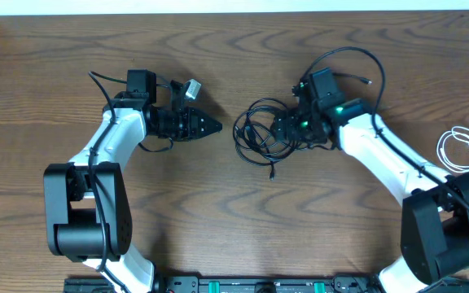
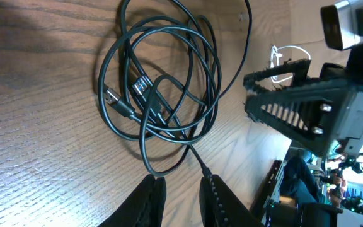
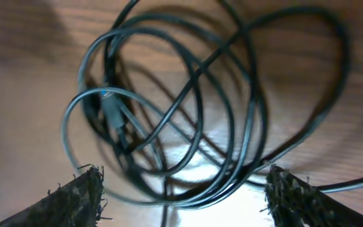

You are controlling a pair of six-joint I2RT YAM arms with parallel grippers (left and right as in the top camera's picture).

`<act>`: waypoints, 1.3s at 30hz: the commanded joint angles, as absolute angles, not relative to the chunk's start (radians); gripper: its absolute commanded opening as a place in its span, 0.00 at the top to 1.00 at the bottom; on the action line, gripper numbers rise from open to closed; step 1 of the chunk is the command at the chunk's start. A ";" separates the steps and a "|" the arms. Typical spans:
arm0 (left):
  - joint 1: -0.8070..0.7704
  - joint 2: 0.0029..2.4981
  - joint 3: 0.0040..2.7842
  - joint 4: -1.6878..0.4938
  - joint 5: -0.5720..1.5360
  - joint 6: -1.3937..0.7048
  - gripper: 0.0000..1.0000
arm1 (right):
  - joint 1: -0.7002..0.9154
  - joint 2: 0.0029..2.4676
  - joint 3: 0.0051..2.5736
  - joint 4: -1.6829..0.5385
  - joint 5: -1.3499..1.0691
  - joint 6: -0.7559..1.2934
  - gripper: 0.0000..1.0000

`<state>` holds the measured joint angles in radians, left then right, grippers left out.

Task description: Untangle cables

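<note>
step: loosening the black cable tangle (image 1: 260, 134); no strand gripped yet, so the task looks early.
tangle: mid-table between the two grippers. Several overlapping loops, with plug ends (image 2: 109, 98) buried inside the coil. One loose tail (image 1: 273, 169) pokes toward the near side.
right gripper (image 3: 181, 189): jaws spread wide and empty, straddling the coil from above. Can't tell if the pads touch any cable.
left gripper (image 2: 180, 189): fingers only a narrow gap apart, holding nothing. It sits just beside the tangle's left side, tips close to the nearest loop but apart from it.
white cable (image 1: 462, 149): its own small coil at far right, well apart from the black ones; looks already separate.
how to do it: the right should close on one outer strand only. A wide bite across the crossings would likely drag the whole bundle. The left probably needs to open more, then pin or take a different loop. Pull the two apart sideways, low and slow. Better to work a plug end back through than tug mid-loop, which could cinch the knot.
snag risk: a long arc (image 1: 357, 55) of black cable runs around behind the right wrist and could catch on it.
room: bare wooden table (image 1: 218, 49) to the left, beyond and on the near side of the tangle. The far edge is well off.
tight side: the right, with the right arm there and the white coil near the table's right edge.
</note>
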<state>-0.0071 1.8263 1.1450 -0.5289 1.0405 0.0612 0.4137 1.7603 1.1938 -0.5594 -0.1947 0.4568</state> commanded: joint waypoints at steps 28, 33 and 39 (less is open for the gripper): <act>-0.006 1.829 1.161 -0.528 1.034 0.081 0.75 | 0.472 1.769 0.982 -0.270 0.077 0.501 0.41; -0.006 1.829 1.161 -0.529 1.034 0.081 0.75 | 0.472 1.769 0.938 -0.205 0.103 0.501 0.49; -0.006 1.829 1.161 -0.528 1.034 0.081 0.75 | 0.469 1.769 0.894 -0.170 0.181 0.501 0.63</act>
